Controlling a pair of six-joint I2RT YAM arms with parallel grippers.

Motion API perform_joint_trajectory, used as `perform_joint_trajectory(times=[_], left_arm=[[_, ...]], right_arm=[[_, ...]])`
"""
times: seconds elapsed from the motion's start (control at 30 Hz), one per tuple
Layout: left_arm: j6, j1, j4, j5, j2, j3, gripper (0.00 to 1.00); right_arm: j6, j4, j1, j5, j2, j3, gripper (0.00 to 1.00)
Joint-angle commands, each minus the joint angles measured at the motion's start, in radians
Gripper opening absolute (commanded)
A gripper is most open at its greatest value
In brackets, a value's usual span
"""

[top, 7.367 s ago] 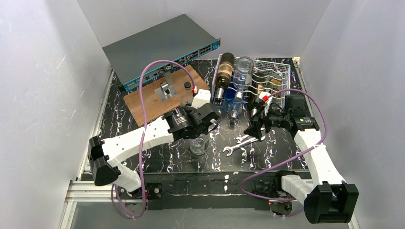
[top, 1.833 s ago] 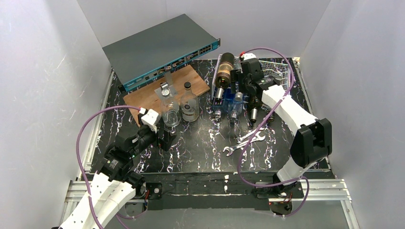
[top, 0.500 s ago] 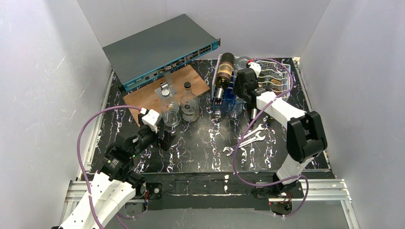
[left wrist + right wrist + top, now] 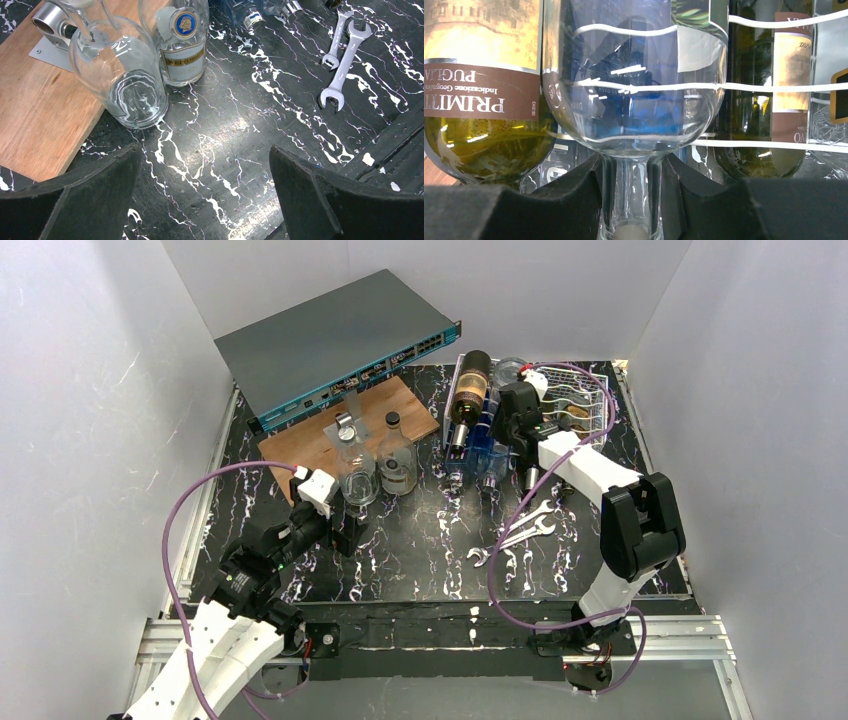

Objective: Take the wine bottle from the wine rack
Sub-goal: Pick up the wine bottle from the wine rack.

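Since the earlier view, the right arm (image 4: 585,465) has reached back to the wine rack (image 4: 578,400) at the table's (image 4: 430,550) far right. Its right gripper (image 4: 631,200) appears clamped on the neck of a clear bottle (image 4: 634,75) lying cradled there beside a dark Primitivo bottle (image 4: 484,90). Nothing is lifted out yet. Well away, the left gripper (image 4: 205,195) hangs wide open, holding nothing.

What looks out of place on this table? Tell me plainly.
Two wrenches lie loose on the black marbled table, tools among bottles. Nothing looks spilled or broken.
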Motion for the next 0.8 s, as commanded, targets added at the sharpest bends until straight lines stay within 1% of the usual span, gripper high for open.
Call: perform_joint_trajectory(times=[0.0, 0.07, 0.1, 0.33, 0.4, 0.47, 0.57, 0.77], left_arm=[[0.014, 0.004, 0.001, 0.002, 0.001, -0.01, 0.98], [0.014, 0.004, 0.001, 0.003, 0.002, -0.011, 0.98], [0.014, 0.003, 0.0, 0.004, 0.002, -0.01, 0.98], [0.014, 0.004, 0.001, 0.006, 0.001, -0.011, 0.98], [0.014, 0.004, 0.001, 0.007, 0.001, -0.011, 0.98], [0.014, 0.004, 0.001, 0.008, 0.002, -0.01, 0.98], [0.014, 0.004, 0.001, 0.009, 0.003, -0.01, 0.98], [0.014, 0.004, 0.001, 0.011, 0.007, -0.01, 0.98]], right_arm=[[-0.015, 0.054, -0.002, -0.017, -0.042, -0.013, 0.25], [-0.027, 0.066, -0.003, -0.019, -0.065, -0.024, 0.06], [-0.034, 0.073, -0.003, -0.019, -0.077, -0.03, 0.01], [-0.069, 0.097, -0.016, -0.044, -0.138, -0.06, 0.01], [-0.122, 0.136, -0.037, -0.133, -0.158, -0.088, 0.01], [-0.158, 0.14, -0.045, -0.158, -0.166, -0.09, 0.01], [-0.201, 0.115, -0.059, -0.135, -0.17, -0.066, 0.01], [-0.185, 0.113, -0.104, -0.118, -0.195, -0.069, 0.01]])
